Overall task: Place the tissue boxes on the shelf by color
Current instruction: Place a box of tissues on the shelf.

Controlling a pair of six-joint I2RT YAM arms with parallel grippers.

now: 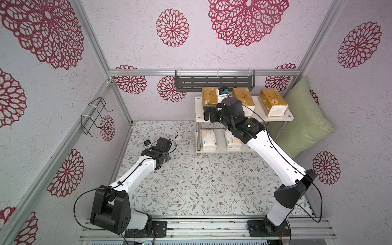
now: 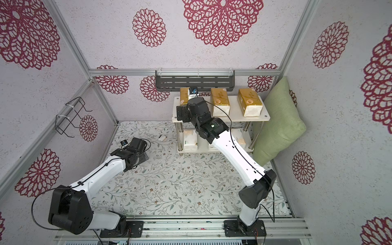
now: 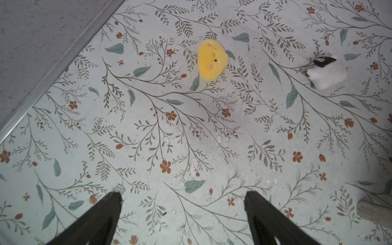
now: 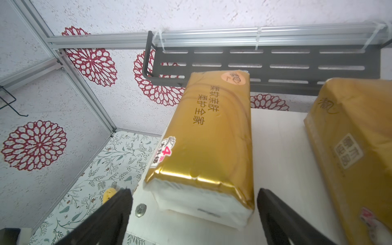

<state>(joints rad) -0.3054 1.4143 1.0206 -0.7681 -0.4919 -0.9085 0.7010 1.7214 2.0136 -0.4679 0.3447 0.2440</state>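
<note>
Three gold tissue boxes [image 1: 209, 96] [image 1: 242, 99] [image 1: 273, 101] lie side by side on the top board of the shelf [image 1: 257, 105]. Three white tissue boxes [image 1: 209, 140] [image 1: 232, 141] lie on its lower board, which my right arm partly hides. My right gripper [image 4: 194, 191] is open at the shelf's front left, its fingers either side of the white near end of the leftmost gold box [image 4: 212, 137] without gripping it. My left gripper [image 3: 183, 197] hangs open over the floral table at the left, with nothing between its fingers.
A yellow plush toy [image 3: 212, 60] and a small white object [image 3: 326, 74] lie on the table ahead of the left gripper. A green pillow [image 1: 303, 121] leans against the shelf's right side. A grey slotted rack [image 1: 214, 82] hangs behind the shelf, a black wire rack [image 1: 95, 116] on the left wall.
</note>
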